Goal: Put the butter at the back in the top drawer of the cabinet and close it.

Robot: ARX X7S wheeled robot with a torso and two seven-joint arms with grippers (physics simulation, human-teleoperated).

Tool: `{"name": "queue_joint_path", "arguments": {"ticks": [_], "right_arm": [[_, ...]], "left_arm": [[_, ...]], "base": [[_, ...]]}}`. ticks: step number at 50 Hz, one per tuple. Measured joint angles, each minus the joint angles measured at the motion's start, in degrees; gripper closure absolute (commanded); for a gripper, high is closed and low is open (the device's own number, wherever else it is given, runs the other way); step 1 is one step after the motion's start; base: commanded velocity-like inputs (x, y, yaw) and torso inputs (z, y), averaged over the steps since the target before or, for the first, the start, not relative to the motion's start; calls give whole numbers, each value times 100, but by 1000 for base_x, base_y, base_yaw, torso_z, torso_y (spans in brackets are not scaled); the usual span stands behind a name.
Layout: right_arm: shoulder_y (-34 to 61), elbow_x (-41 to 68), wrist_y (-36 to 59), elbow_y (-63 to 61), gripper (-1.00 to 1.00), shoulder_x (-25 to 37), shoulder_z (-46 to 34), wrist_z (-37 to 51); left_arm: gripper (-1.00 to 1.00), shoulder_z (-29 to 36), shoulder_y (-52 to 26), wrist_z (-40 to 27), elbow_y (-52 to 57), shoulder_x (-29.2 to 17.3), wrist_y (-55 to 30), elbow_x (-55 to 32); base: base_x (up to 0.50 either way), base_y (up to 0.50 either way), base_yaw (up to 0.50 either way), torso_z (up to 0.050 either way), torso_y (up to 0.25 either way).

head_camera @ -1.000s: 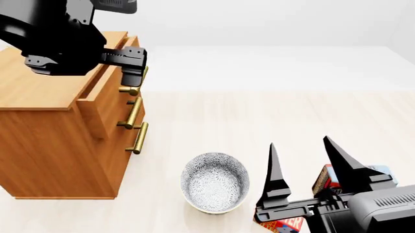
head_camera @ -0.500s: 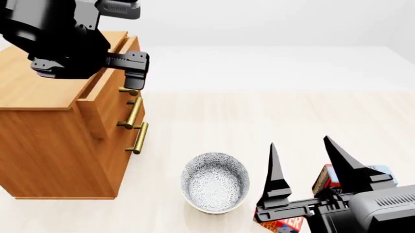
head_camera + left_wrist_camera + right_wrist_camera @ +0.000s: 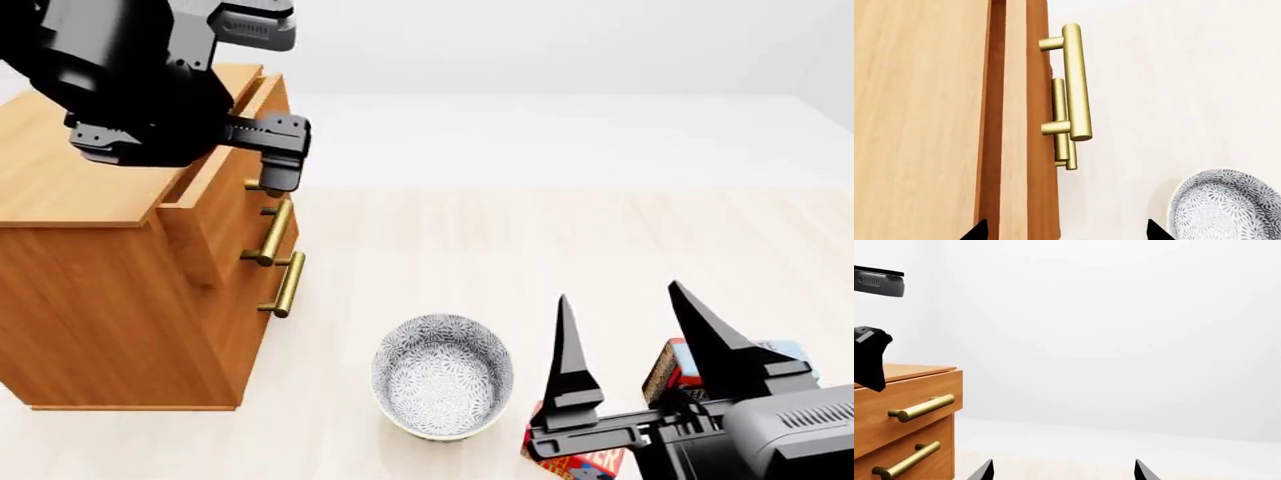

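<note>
The cabinet (image 3: 107,300) stands at the left. Its top drawer (image 3: 194,240) is pulled out a little, with a narrow gap showing behind the drawer front (image 3: 1037,125) in the left wrist view. My left gripper (image 3: 276,168) is open just above the drawer's brass handle (image 3: 1077,80), with nothing in it. My right gripper (image 3: 634,335) is open and empty at the lower right. A red-orange butter box (image 3: 663,368) sits behind its fingers, partly hidden. A second red box (image 3: 577,464) lies below the gripper.
A patterned bowl (image 3: 443,375) stands on the floor between the cabinet and my right gripper, and also shows in the left wrist view (image 3: 1227,205). A bluish box (image 3: 785,350) peeks out behind my right arm. The two lower drawer handles (image 3: 280,260) stick out.
My left arm has shifted slightly and its gripper has dropped a little over the top handle. The right arm, the boxes and the bowl have not moved.
</note>
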Motion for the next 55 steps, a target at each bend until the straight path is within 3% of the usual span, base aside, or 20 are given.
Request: {"name": "queue_joint_path", "arguments": {"ticks": [55], "right_arm": [[-155,-3,-358,136,-100,150,-28,22]], "left_arm": [[-100,381,238,942,-786,482,3,798]], "base": [[0,0,0,0,0]]}}
